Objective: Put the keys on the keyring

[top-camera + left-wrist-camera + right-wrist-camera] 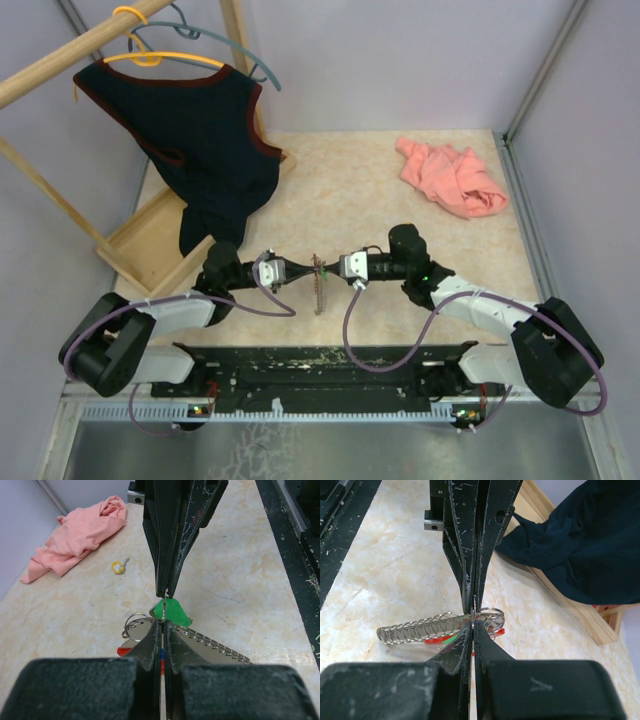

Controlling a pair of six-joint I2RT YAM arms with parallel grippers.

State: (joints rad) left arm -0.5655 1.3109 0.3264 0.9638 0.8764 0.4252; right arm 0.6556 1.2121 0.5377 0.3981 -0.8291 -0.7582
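pinching the keyring (415,629) — left fingers (147,645) and right fingers (490,647), both closed.

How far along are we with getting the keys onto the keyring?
Done: nothing I can confirm; a green piece sits at the keyring, attachment unclear. In hand: left pincer and right pincer both shut on it, tip to tip. Remaining: a small yellow-headed key lies loose near the pink cloth.
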